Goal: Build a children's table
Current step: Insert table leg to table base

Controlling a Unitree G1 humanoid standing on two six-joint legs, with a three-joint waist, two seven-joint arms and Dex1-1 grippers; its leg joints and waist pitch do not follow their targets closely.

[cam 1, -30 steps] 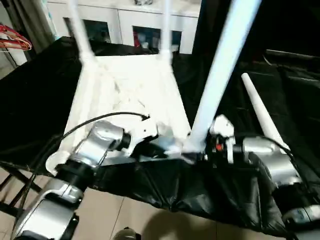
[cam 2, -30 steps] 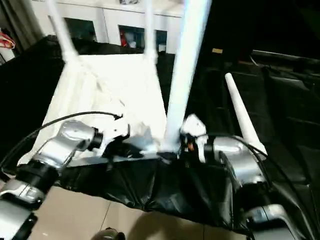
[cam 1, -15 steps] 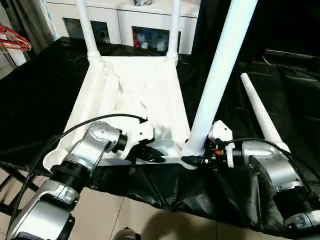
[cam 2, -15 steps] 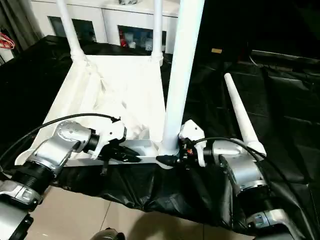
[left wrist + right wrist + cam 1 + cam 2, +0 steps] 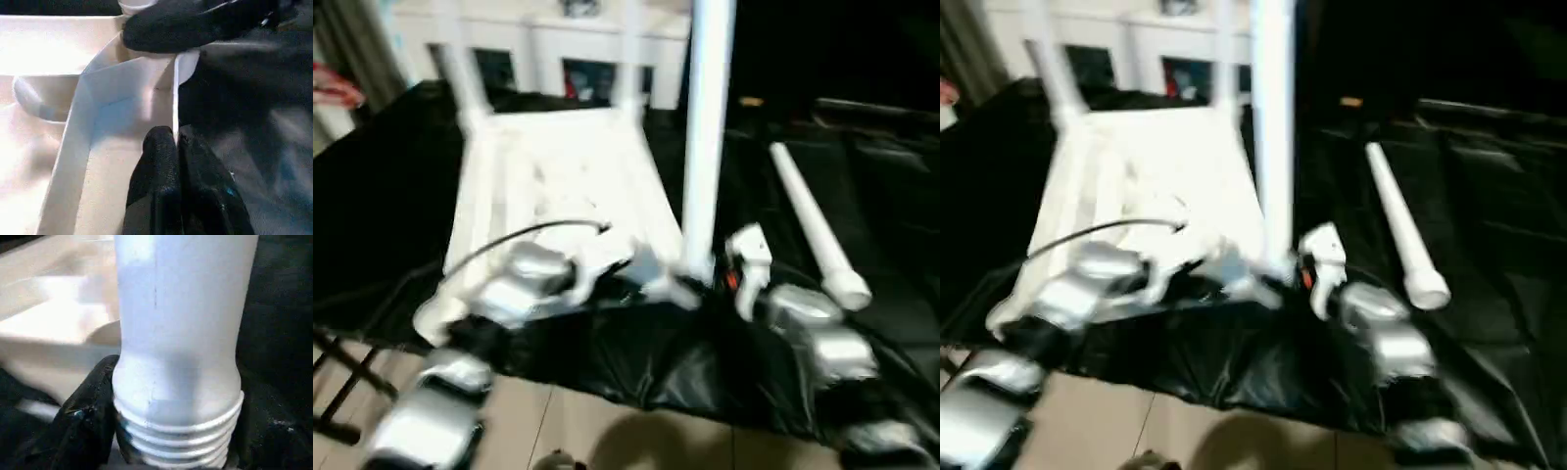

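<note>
- Tabletop (image 5: 558, 176): smooth white plastic, slightly glossy.
- Upright leg (image 5: 181, 333): same smooth plastic, ridged threads at its base.
- Counter (image 5: 391, 186) under the tabletop: black sheeting, creased, faint sheen.
- Forearms (image 5: 524, 284): shiny silver metal.
- Left pincer (image 5: 177, 161): matt black fingers (image 5: 156, 176).

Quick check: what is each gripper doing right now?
Left gripper: shut on the thin rim wall of the white plastic tabletop.
Right gripper: shut on the threaded end of a white tube leg.

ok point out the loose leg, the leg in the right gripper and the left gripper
loose leg (image 5: 808, 223), left eye view, mid shaft
held leg (image 5: 178, 333), right wrist view, shaft above the threads
left gripper (image 5: 177, 147), left wrist view, fingertips pinching the tabletop's rim
</note>
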